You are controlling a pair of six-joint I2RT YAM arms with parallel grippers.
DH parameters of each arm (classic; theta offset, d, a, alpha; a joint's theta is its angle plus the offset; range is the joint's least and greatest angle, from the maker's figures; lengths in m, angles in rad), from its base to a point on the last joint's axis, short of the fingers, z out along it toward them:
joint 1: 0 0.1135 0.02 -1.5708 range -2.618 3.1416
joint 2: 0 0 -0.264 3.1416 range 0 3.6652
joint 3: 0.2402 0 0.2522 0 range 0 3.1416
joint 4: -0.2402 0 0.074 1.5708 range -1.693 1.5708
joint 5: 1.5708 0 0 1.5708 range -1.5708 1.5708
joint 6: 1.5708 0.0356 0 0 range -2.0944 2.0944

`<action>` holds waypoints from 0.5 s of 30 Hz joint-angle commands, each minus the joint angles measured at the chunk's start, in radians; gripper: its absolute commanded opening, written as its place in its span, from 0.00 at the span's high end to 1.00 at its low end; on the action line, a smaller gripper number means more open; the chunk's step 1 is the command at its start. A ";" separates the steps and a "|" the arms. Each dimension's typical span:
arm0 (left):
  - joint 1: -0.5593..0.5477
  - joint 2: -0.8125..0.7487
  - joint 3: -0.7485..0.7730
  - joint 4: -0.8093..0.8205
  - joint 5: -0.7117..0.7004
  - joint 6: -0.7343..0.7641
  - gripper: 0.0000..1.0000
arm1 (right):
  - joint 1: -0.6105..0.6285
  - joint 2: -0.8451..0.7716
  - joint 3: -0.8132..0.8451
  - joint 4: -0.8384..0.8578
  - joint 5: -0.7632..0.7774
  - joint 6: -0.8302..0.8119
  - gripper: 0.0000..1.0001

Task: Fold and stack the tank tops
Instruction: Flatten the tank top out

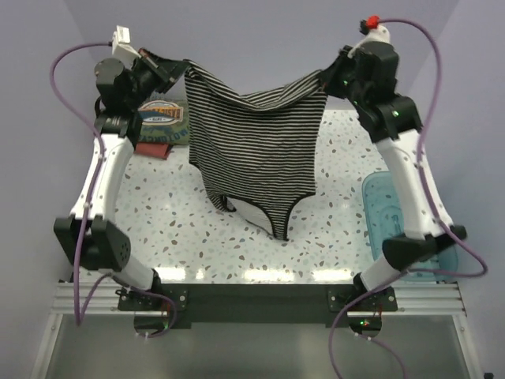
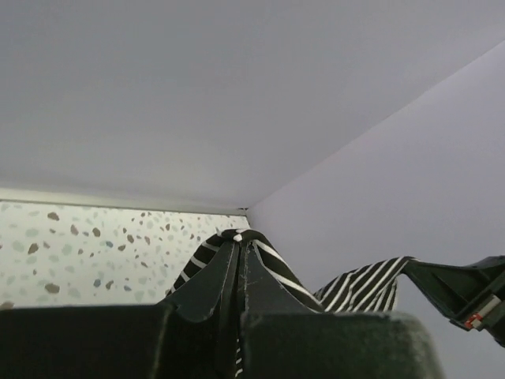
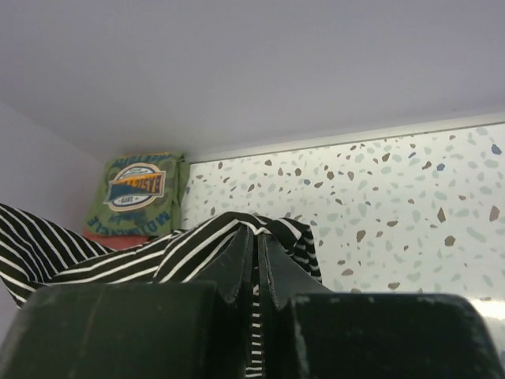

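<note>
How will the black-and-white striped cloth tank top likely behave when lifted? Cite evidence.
Probably floppy: the black-and-white striped tank top sags between the left gripper and right gripper. Likely light: two small pinches hold it up.

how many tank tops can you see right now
3. The striped tank top hangs between the left fingers and right fingers. The olive green tank top lies folded at the far left of the table, on a red tank top. More may be hidden in that stack.
</note>
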 commanded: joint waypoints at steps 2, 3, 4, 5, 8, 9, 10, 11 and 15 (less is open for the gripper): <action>0.007 0.313 0.280 0.293 0.130 -0.105 1.00 | -0.048 0.241 0.231 0.109 -0.101 -0.048 1.00; 0.007 0.364 0.369 0.279 0.142 -0.110 1.00 | -0.048 0.274 0.291 0.104 -0.106 -0.054 1.00; 0.008 0.415 0.552 0.269 0.176 -0.120 1.00 | -0.053 0.309 0.414 0.086 -0.119 -0.057 1.00; 0.007 0.502 0.656 0.250 0.190 -0.124 1.00 | -0.051 0.352 0.470 0.078 -0.123 -0.056 1.00; 0.016 0.593 0.977 0.195 0.211 -0.128 1.00 | -0.056 0.339 0.551 0.098 -0.124 -0.060 1.00; 0.026 0.578 0.982 0.216 0.219 -0.140 1.00 | -0.059 0.316 0.535 0.107 -0.124 -0.059 1.00; 0.027 0.551 0.899 0.274 0.226 -0.162 1.00 | -0.059 0.290 0.456 0.135 -0.124 -0.057 1.00; 0.054 0.476 0.831 0.305 0.236 -0.165 1.00 | -0.059 0.253 0.399 0.152 -0.124 -0.054 1.00; 0.065 0.293 0.506 0.302 0.257 -0.081 1.00 | -0.060 0.055 0.079 0.224 -0.106 -0.047 1.00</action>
